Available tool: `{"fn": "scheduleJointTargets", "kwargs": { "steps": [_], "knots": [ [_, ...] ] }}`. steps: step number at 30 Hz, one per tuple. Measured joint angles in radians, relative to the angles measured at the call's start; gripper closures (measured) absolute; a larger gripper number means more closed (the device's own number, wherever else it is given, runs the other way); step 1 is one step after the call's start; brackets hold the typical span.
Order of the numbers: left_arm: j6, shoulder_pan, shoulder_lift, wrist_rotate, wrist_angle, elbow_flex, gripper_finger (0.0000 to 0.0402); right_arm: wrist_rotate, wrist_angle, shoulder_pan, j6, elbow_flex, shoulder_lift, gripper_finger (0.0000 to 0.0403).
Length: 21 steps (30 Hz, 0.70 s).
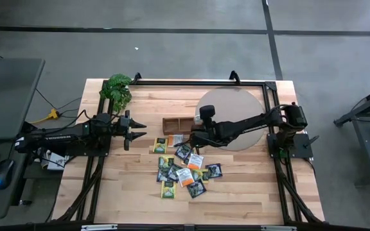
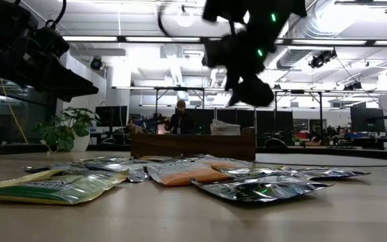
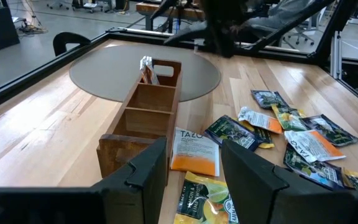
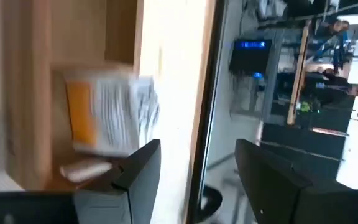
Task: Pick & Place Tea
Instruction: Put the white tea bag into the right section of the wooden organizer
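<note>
Several tea sachets (image 1: 185, 168) lie flat in a loose pile on the wooden table, in front of the brown three-compartment tray (image 1: 177, 124). One orange-white sachet (image 4: 110, 109) stands in the tray's end compartment nearest the right arm, also seen in the left wrist view as a sachet (image 3: 148, 70). My right gripper (image 1: 195, 135) hovers over that end of the tray, open, with nothing between its fingers (image 4: 138, 171). My left gripper (image 1: 137, 128) waits open at the left, level with the tray's other end (image 3: 129, 149).
A round grey mat (image 1: 231, 119) lies behind and to the right of the tray. A leafy plant (image 1: 117, 90) stands at the far left corner. A black frame (image 1: 268, 86) runs along the table's edges. Bare wood lies toward the near edge.
</note>
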<state>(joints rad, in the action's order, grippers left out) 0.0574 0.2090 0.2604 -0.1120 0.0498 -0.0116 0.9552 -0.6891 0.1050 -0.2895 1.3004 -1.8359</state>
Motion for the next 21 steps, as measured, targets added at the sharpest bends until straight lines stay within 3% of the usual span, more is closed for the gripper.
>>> {"fn": "scheduleJointTargets", "kwargs": {
  "steps": [3,9,12,17,21],
  "knots": [
    [0.000,0.000,0.000,0.000,0.000,0.000,0.0252,-0.069,0.049,0.026,0.021,0.061,0.000,0.0199],
    [0.000,0.000,0.000,0.000,0.000,0.000,0.0252,-0.417,0.200,0.050,0.181,0.119,0.000,0.0198],
    [0.000,0.000,0.000,0.000,0.000,0.000,0.0252,-0.516,0.252,0.058,0.224,0.119,-0.011,0.0198],
    [0.000,0.000,0.000,0.000,0.000,0.000,0.0252,-0.570,0.322,0.079,0.218,0.119,-0.091,0.0198],
    [0.000,0.000,0.000,0.000,0.000,0.000,0.0252,-0.502,0.350,0.094,0.194,0.117,-0.175,0.0198]
  ]
}}
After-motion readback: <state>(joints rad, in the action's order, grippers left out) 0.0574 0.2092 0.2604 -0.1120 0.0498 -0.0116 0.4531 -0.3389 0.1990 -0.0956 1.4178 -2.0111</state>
